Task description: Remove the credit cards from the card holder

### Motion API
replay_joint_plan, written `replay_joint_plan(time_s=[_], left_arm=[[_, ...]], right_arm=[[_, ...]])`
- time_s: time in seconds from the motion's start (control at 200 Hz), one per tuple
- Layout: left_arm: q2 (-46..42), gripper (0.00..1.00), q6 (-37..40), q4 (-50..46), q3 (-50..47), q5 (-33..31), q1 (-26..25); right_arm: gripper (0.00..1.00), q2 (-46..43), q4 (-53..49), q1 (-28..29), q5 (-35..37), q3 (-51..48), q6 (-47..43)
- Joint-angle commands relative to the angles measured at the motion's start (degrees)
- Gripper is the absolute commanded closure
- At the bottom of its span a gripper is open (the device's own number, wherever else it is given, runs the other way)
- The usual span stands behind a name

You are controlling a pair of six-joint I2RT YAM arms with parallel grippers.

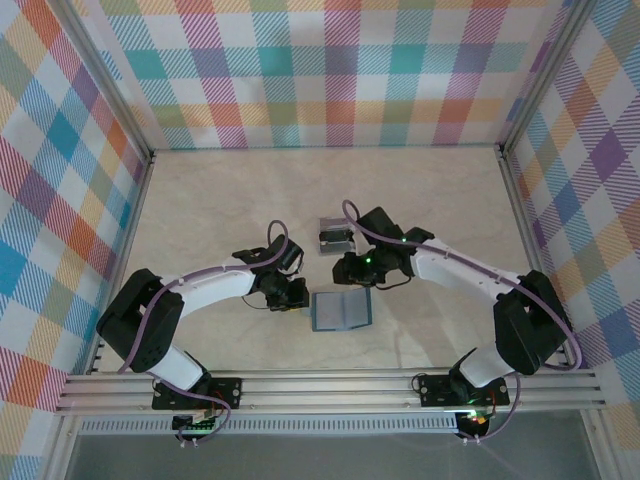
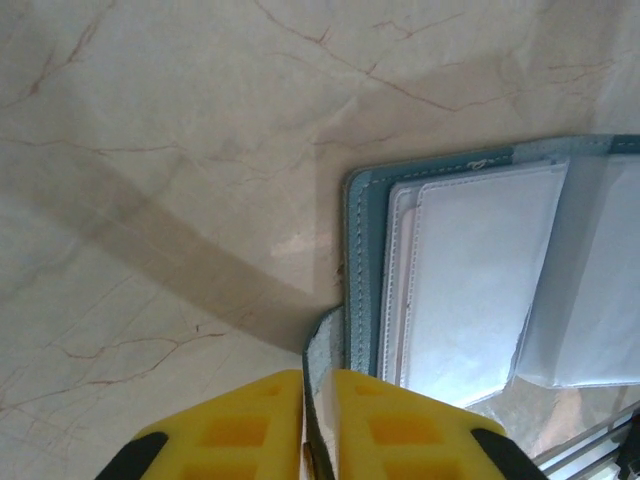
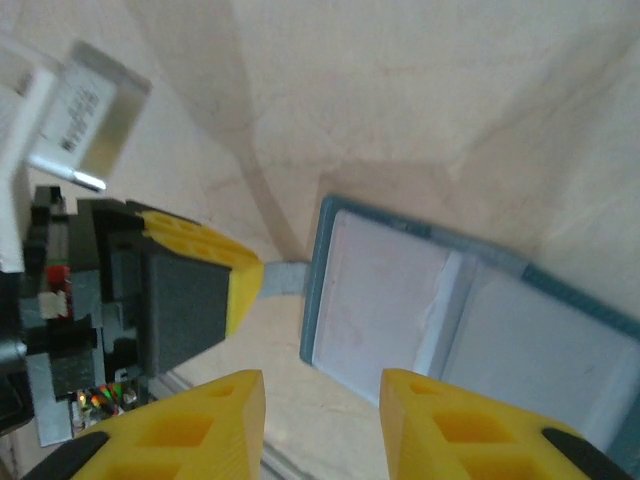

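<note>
Step in hand: bracing the holder so a card can be pulled. We don't judge any card to be out yet.

The card holder [image 1: 341, 310] lies open and flat on the worktop [image 1: 250, 200], inner side up. Everything below is placed relative to it.

- Left end effector [image 2: 318, 390]: at the holder's left edge, fingers nearly together and pinching the little side tab [image 3: 283, 278]. We read that as the anchor grip.
- Right end effector [image 3: 322, 388]: just over the holder's far side, fingers apart with nothing between them. The wrist view looks down onto the left-hand panel.
- Pockets [image 2: 480, 280]: pale and stitched, with a clear window panel beside them. We can't tell whether the credit cards sit inside, since no dark face is exposed.
- Clear plastic piece [image 1: 335, 238]: beyond the holder's far edge and apart from it. We don't take it for part of the job.

Next move, as we judge it: the right end effector drops to a pocket mouth, gets a fingertip on a card edge and slides the card out along the pocket. The left keeps the tab pinned so the holder doesn't drag.

Risks: thin cards lying flush in a pocket give little to pinch, and the holder may fold or lift if the pull goes upward.
</note>
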Motion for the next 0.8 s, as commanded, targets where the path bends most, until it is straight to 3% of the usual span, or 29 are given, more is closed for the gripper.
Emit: replay_joint_plan(time_s=[0.0,0.24,0.795], left_arm=[[-0.2,0.89,0.3,0.9,-1.1,1.1,-0.5],[-1.8,0.94,0.1,1.3,-2.6,1.3,-0.5],[-3.9,0.96,-0.9,3.0,-6.4,1.4,-0.6]], right_arm=[[0.64,-0.4,4.9,1.3,-4.3,-2.0,6.0],[0.68,4.1,11.6,4.2,-6.7,-3.6,12.8],[0.74,16.4,11.5,10.5,-4.2,1.0,13.5]])
